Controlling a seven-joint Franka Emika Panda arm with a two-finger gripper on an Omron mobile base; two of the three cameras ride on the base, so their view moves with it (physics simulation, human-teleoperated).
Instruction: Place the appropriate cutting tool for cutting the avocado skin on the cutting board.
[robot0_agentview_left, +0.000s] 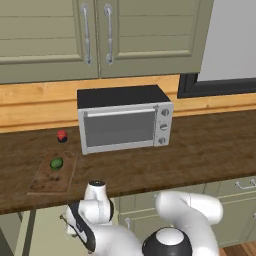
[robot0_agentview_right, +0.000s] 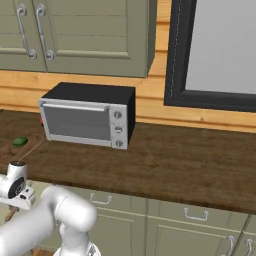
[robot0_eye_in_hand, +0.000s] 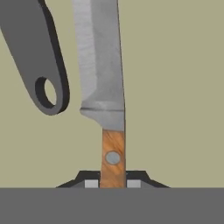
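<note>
Gripper (robot0_eye_in_hand: 113, 183) is clamping the knife (robot0_eye_in_hand: 105, 87) by its wooden handle.

The blade is pointing straight away from the gripper, with a dark grey tool (robot0_eye_in_hand: 37, 57) lying just beside it. On the counter (robot0_agentview_left: 200, 145), the avocado (robot0_agentview_left: 56, 163) is sitting on the cutting board (robot0_agentview_left: 50, 180), left of the microwave (robot0_agentview_left: 122, 120).

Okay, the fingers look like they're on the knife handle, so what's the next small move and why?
Probably lift straight up: the gripper is shut on the knife, whose handle sits between its fingertips beside the dark grey tool, while the cutting board with the avocado lies higher, on the counter.
</note>
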